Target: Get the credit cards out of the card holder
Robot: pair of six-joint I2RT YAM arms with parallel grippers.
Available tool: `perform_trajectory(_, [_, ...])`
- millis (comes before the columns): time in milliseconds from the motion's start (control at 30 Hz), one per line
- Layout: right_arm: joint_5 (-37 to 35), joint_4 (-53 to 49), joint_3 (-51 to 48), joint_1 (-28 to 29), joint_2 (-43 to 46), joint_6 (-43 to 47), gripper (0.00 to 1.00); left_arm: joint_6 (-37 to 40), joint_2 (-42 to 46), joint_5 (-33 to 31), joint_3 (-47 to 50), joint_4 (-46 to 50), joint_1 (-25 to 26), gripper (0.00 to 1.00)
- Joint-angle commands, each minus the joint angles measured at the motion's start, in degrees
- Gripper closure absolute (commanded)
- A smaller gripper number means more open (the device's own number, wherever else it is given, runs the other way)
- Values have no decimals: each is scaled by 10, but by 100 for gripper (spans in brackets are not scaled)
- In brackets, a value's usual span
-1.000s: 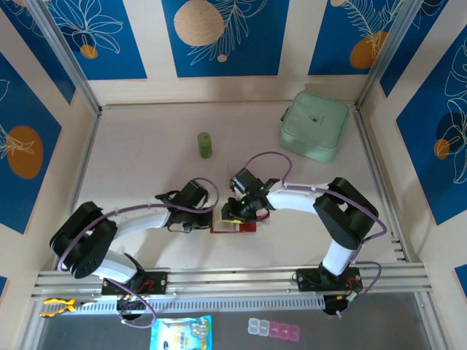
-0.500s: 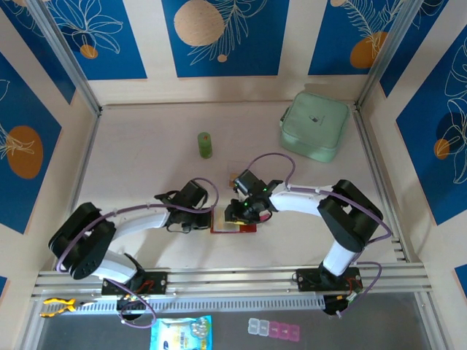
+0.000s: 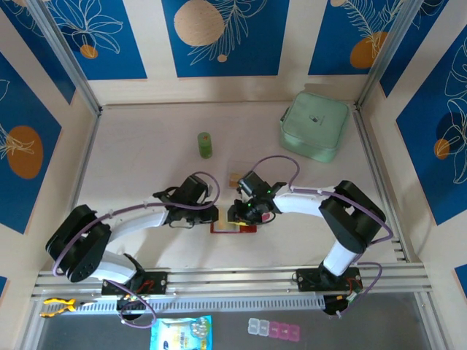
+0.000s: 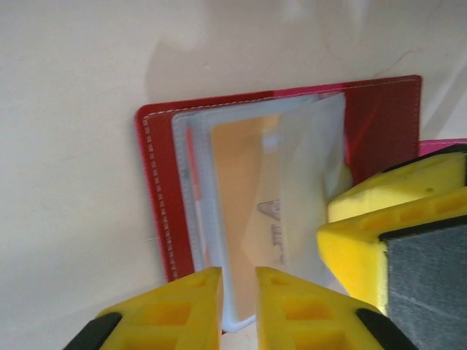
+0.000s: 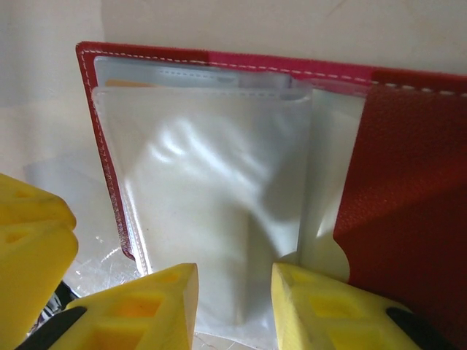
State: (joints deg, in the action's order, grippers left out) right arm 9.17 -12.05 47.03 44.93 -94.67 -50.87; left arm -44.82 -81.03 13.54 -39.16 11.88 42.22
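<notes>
The red card holder (image 3: 235,228) lies open on the table between my two grippers. In the left wrist view its clear pockets (image 4: 306,168) fan up and an orange credit card (image 4: 241,182) sits inside one. My left gripper (image 4: 238,281) stands over the holder's near edge, its jaws a narrow gap apart, with the thin pocket edge lying in that gap unpinched. My right gripper (image 5: 233,277) is open over a clear pocket (image 5: 211,175), its fingertips low on the holder (image 5: 408,189). An orange card edge (image 5: 131,82) peeks out at the top left.
A small pale-orange card (image 3: 235,179) lies on the table just behind the right gripper (image 3: 239,214). A green bottle (image 3: 205,144) stands further back, and a mint-green pouch (image 3: 314,125) fills the far right corner. The aluminium rail (image 3: 233,281) runs along the near edge.
My left gripper's jaws have parted slightly from shut. The right wrist has slid a little to the right and nearer, uncovering the pale-orange card behind it.
</notes>
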Motion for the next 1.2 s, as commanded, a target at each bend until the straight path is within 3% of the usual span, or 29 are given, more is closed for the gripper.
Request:
perform_trajectory(0, [14, 7, -16, -6, 19, -9, 69, -18, -21, 35, -15, -36, -2, 78])
perform_trajectory(567, [20, 10, -30, -14, 40, -9, 75, -32, -69, 75, -36, -80, 3, 73])
perform_trajectory(833, [-6, -28, -36, -26, 100, -2, 75, -36, -71, 82, -53, -77, 10, 72])
perform_trajectory(1167, [-23, -90, -68, -82, 219, 19, 74, -41, -111, 90, -94, -80, 30, 72])
